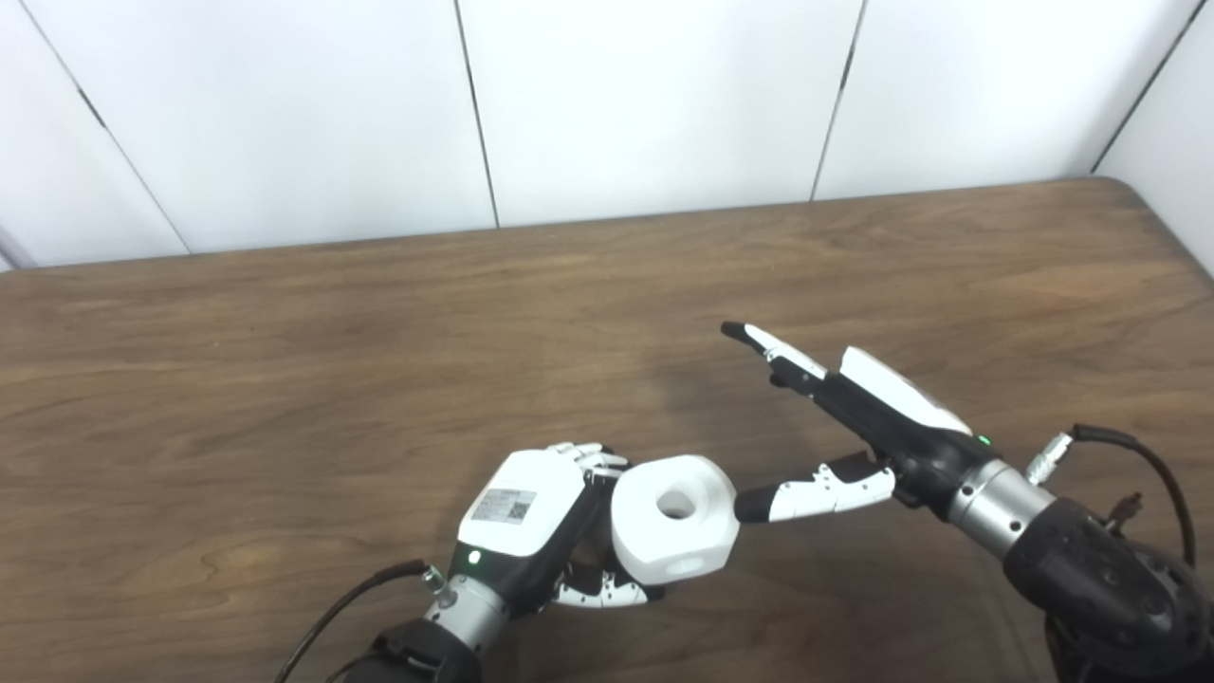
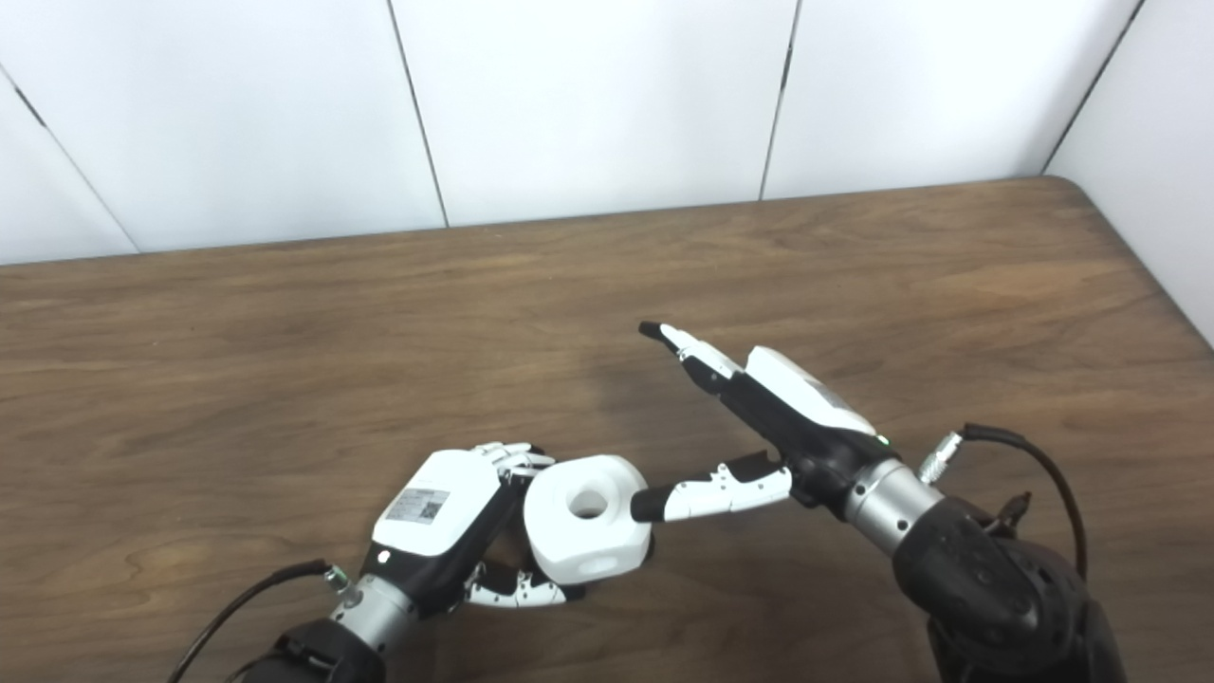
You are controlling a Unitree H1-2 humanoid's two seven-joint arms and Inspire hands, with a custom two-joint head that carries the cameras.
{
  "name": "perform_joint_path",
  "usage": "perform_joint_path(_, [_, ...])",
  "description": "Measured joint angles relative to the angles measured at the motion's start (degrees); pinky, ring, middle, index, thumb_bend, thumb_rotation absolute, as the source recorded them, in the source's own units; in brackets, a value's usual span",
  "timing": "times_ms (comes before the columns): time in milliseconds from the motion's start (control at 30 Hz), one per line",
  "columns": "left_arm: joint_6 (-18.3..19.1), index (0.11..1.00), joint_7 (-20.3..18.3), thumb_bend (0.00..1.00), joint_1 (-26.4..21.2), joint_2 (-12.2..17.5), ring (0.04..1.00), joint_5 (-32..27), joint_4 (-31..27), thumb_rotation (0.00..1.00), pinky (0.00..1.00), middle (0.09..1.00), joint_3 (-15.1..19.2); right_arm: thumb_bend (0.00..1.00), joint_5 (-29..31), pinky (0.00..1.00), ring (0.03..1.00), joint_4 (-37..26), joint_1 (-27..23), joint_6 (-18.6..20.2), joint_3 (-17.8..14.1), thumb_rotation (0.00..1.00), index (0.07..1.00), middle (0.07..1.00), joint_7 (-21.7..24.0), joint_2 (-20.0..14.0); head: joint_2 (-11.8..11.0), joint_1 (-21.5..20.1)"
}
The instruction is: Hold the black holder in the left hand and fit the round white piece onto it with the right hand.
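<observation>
Plastic, the round white piece point(image 1: 674, 517) looked hard, light and smooth. Left hand point(image 1: 531, 522) held its side; right hand point(image 1: 854, 427) was open, thumb near it.

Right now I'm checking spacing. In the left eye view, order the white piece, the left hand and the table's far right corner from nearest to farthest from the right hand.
1. White piece, just left of the right hand, at its thumb tip.
2. Left hand, beyond the piece, lower left.
3. Table's far right corner, upper right.
</observation>
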Motion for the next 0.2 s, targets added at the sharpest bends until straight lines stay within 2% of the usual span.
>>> perform_joint_path(167, [0.0,0.497,-0.4,0.52,-0.6,0.5,0.863,0.2,0.0,0.07,0.86,0.791,-0.2,0.99,-1.1,0.89,1.0,0.8,-0.2,0.0,-0.1,0.76,1.0,1.0,-0.3,0.3,-0.7,0.0])
perform_joint_path(200, [0.0,0.586,-0.6,0.66,-0.7,0.6,0.866,0.5,0.0,0.13,0.86,0.797,-0.3,0.99,-1.1,0.89,1.0,1.0,-0.3,0.0,-0.2,0.76,1.0,1.0,-0.7,0.3,-0.9,0.1])
